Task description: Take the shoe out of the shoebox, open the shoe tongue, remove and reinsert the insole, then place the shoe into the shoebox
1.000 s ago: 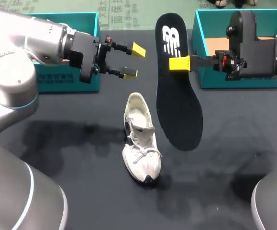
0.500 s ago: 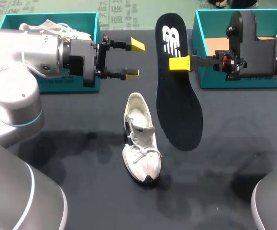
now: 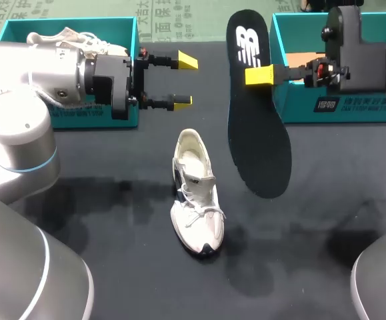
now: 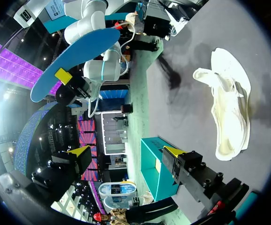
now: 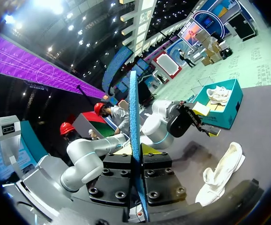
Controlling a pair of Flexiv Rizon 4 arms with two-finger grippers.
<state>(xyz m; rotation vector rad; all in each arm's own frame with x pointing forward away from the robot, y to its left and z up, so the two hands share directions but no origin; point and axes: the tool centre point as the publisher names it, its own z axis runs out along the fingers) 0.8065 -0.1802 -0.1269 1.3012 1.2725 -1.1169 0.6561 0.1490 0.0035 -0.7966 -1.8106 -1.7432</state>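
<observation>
Right end effector clamps the black insole (white shoe nearby); left end effector spread wide.

Near the centre of the black table: white lace-up sneaker, toe toward 6 o'clock. At its 2 o'clock, black foam insole, held above the table, pinched near its far end by the right end effector. At 11 o'clock, left end effector, fingers spread, just beside a teal cardboard shoebox holding a second white shoe. At 1 o'clock, another teal shoebox.
</observation>
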